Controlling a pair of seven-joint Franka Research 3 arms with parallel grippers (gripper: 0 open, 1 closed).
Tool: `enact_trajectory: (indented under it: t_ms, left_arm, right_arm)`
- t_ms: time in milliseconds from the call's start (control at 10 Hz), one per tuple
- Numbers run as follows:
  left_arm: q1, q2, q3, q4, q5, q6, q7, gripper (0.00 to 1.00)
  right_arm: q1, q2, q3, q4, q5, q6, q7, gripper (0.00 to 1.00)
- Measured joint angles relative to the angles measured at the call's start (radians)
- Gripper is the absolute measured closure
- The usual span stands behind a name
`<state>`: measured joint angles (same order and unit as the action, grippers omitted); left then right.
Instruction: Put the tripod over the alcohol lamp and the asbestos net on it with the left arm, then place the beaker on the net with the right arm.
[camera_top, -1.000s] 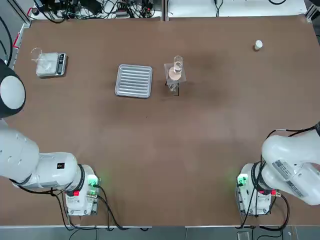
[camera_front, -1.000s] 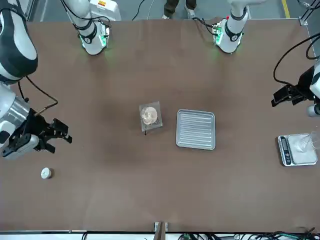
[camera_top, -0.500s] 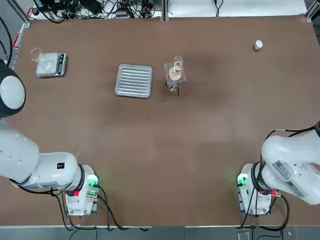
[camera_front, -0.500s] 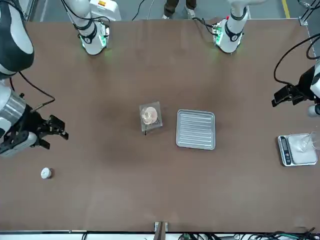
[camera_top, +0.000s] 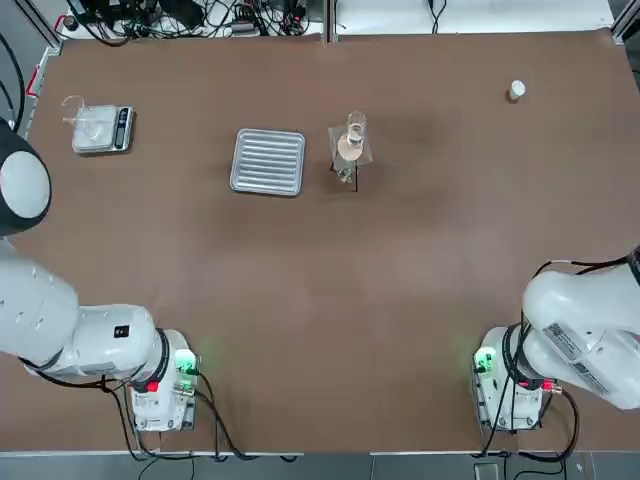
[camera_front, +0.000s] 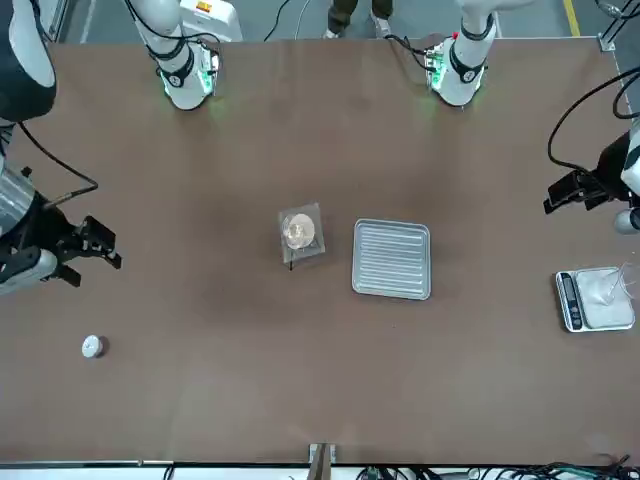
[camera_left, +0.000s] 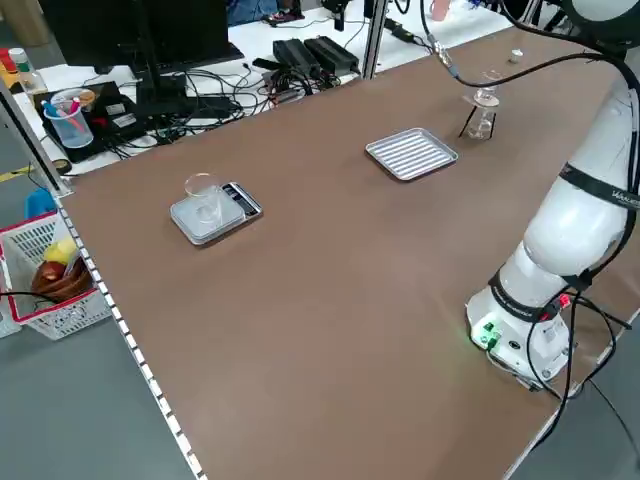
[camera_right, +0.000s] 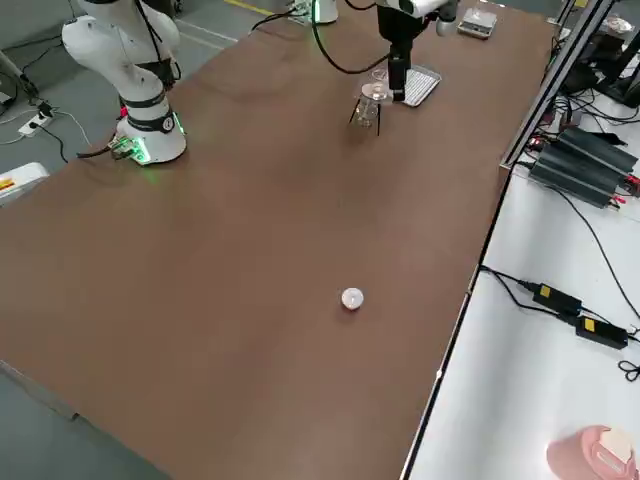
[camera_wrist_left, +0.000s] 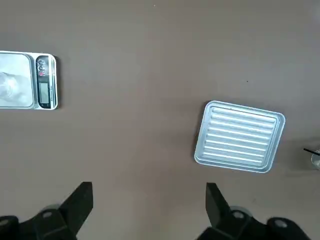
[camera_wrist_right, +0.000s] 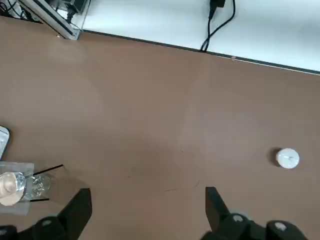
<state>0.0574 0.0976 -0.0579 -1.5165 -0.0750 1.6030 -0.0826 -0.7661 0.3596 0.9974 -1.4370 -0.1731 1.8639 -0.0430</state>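
Note:
The tripod (camera_wrist_right: 49, 169) stands at the middle of the table's far half over the alcohol lamp (camera_top: 346, 176). The grey asbestos net (camera_front: 314, 250) lies on top of it, and the clear beaker (camera_top: 355, 126) stands on the net's tan centre. My right gripper (camera_front: 105, 243) hovers open and empty far out on my right side, well away from the stack. My left gripper (camera_front: 552, 194) hangs open and empty on my left side, near the scale. In the wrist views both the left gripper (camera_wrist_left: 149, 192) and the right gripper (camera_wrist_right: 147, 197) show spread fingers with nothing between them.
A ribbed metal tray (camera_top: 268, 161) lies just left of the stack. A small scale (camera_top: 103, 129) carrying a glass cup (camera_top: 73, 106) sits at the far left. A white capped cylinder (camera_top: 516, 90) stands at the far right. Cables run along the far edge.
My right gripper has drawn back farther toward my right side and my own end of the table, still open. The left arm and the stack have not moved.

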Motion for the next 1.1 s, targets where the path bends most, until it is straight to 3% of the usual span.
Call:
enact_trajectory:
  t_ms: [200,300,600,900,1100]
  left_arm:
    - [0.000,0.000,0.000,0.001,0.000,0.000,0.000,0.00]
    - [0.000,0.000,0.000,0.002,0.000,0.000,0.000,0.00]
    - [0.000,0.000,0.000,0.003,0.000,0.000,0.000,0.00]
    - [-0.007,0.000,-0.002,0.003,0.000,0.000,0.000,0.00]
    - [-0.006,0.000,-0.002,0.004,0.000,0.000,0.000,0.00]
  right_arm:
    - [0.010,-0.022,-0.047,0.000,0.000,-0.006,0.000,0.00]
    - [0.040,-0.028,-0.094,0.000,0.000,-0.006,-0.001,0.00]
    - [0.232,-0.063,-0.339,0.001,0.014,-0.005,-0.011,0.00]
    - [0.401,-0.107,-0.580,0.001,0.096,-0.056,-0.028,0.00]
    - [0.470,-0.142,-0.694,0.002,0.148,-0.109,-0.028,0.00]
